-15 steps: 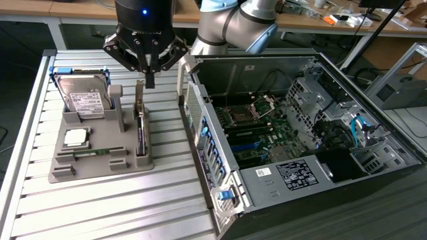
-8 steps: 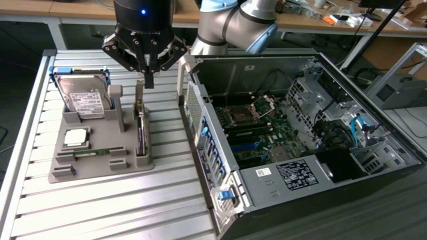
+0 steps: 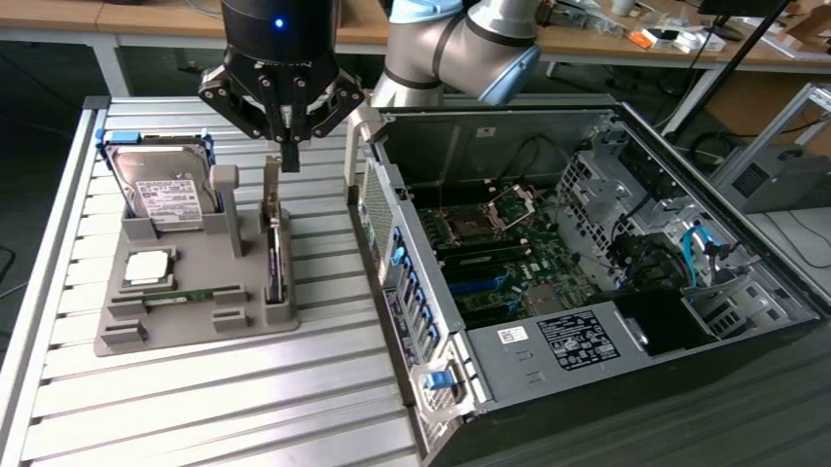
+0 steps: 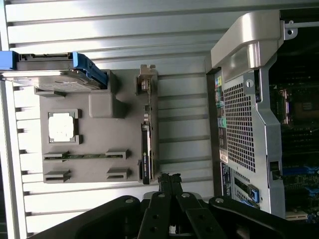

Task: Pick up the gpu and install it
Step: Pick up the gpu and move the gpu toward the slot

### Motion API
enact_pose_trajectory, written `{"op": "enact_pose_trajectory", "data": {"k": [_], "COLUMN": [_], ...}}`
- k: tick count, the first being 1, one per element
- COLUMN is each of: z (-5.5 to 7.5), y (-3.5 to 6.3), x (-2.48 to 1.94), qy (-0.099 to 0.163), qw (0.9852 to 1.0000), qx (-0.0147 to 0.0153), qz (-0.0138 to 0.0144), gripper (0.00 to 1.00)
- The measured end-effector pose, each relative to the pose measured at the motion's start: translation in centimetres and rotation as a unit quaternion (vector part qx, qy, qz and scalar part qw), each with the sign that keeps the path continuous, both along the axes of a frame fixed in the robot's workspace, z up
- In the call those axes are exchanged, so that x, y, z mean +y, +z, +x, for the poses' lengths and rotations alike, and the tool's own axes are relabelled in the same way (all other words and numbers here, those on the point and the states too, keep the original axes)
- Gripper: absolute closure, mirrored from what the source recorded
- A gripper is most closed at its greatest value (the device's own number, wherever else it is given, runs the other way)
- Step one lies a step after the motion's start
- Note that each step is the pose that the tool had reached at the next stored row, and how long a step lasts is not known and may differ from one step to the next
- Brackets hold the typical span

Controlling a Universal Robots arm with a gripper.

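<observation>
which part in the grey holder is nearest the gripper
The thin dark gpu card standing on edge just below the black gripper; the silver hard drive, square processor and green memory stick sit farther off.

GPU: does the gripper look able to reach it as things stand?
Probably yes. The gripper hangs above the gpu, which stands on edge in the grey holder, its top edge uncovered.

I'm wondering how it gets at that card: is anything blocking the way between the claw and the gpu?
Nothing visible does. The claw hangs just above the gpu, which stands on edge in the grey tray, with open air between them. The hard drive stands apart, towards the exterior view's left.
</observation>
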State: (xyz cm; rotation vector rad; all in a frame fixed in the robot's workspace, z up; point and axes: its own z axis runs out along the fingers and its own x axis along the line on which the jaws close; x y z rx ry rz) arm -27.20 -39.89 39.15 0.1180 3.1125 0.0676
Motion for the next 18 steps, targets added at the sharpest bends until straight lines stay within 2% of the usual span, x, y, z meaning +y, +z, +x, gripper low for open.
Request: {"op": "enact_pose_trajectory", "data": {"k": [2,5,6,7,9,10,18], "z": [0.00,0.00,0.00,0.00,0.00,0.00,0.00], "y": [0.00,0.00,0.00,0.00,0.00,0.00,0.00], "x": [0.00,0.00,0.00,0.00,0.00,0.00,0.00], "qy": [0.000,0.000,0.000,0.000,0.000,0.000,0.000], "qw": [1.0000,1.0000,1.0000,1.0000,1.0000,1.0000,1.0000], "qx": [0.0000,0.0000,0.0000,0.0000,0.0000,0.0000,0.0000], "qz": [0.0000,0.0000,0.0000,0.0000,0.0000,0.0000,0.0000], "gripper": [0.89,0.70,0.70,0.64,0.64,0.58,0.58]}}
